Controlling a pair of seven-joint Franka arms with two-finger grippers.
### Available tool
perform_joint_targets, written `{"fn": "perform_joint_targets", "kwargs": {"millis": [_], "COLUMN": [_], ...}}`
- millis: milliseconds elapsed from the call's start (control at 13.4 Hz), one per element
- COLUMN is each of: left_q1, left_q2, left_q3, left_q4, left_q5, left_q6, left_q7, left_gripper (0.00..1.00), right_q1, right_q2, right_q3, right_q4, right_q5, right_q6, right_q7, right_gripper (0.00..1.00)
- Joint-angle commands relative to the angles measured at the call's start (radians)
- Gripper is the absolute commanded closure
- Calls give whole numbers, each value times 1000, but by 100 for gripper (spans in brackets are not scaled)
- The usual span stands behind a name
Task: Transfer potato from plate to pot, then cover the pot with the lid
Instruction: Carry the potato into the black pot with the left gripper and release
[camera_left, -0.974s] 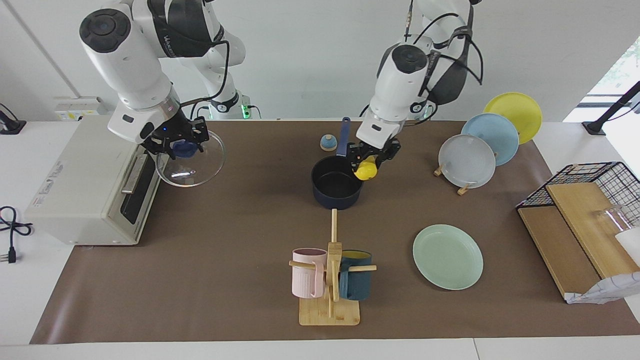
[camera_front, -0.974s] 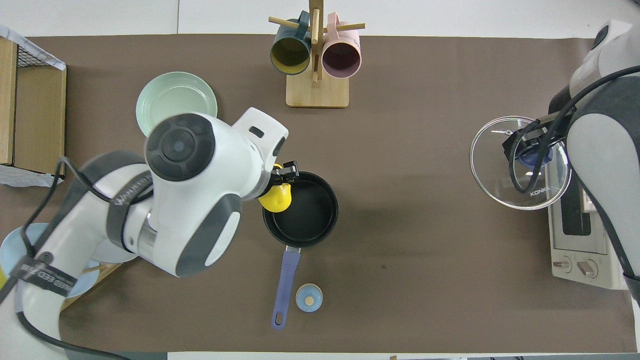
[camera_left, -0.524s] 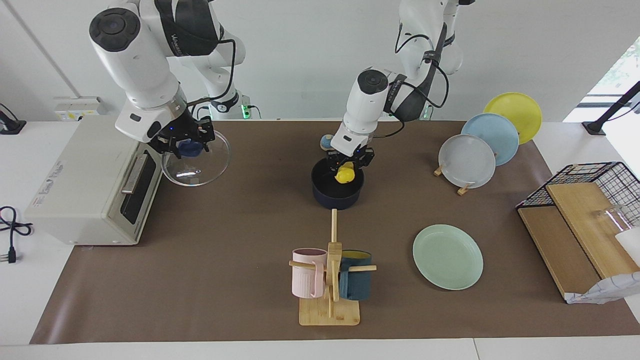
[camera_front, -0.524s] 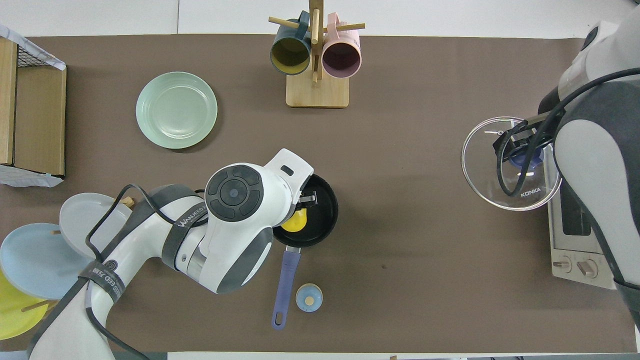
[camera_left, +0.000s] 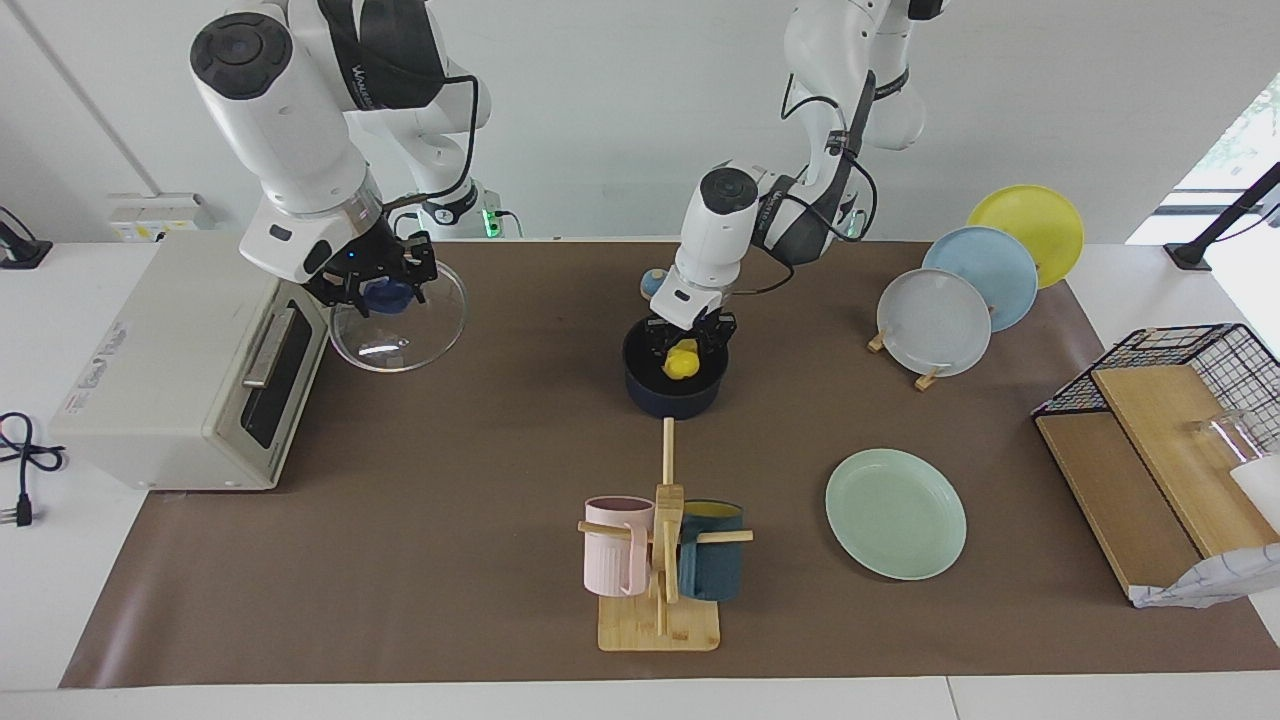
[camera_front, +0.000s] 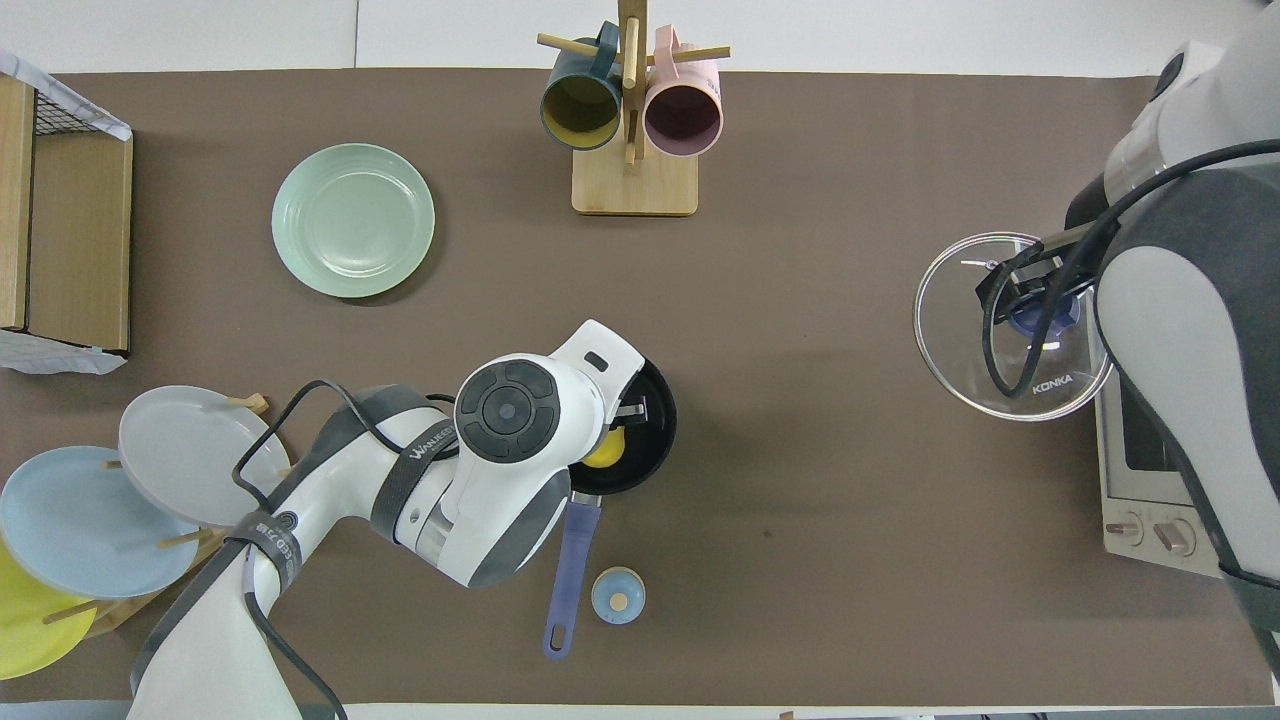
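- the toaster oven (camera_left: 170, 370) sits at the right arm's end of the table;
- the plate (camera_left: 896, 513) lies bare, farther from the robots than the pot;
- the lid (camera_left: 400, 318) hangs by its knob, clamped in the right gripper (camera_left: 372, 290) beside the oven;
- the pot (camera_left: 673, 385) holds the potato (camera_left: 682, 362) inside its rim, with the left gripper (camera_left: 687, 343) closed on it.

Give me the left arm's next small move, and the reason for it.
Probably open the fingers and lift away. The left gripper is down inside the pot with the potato between its fingers, and the right gripper holds the lid up by the toaster oven.
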Motion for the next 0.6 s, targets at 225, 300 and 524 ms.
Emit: {"fn": "perform_joint_targets", "kwargs": {"millis": [225, 300, 524], "left_q1": [-44, -44, -51], "left_q2": [24, 24, 24], "left_q3": [20, 20, 19], "left_q4": [-24, -24, -24], "left_q5": [40, 41, 50], "left_q6": [57, 57, 55], "left_q7": [-41, -40, -23], "left_gripper": [100, 100, 100], "right_q1": [-10, -10, -10], "right_q2": [0, 0, 0], "right_q3": [22, 22, 27], "right_q4": [13, 13, 13], "right_q5": [11, 11, 13], "right_q6": [15, 15, 15], "right_q7": [39, 39, 39], "right_gripper": [100, 100, 100]}}
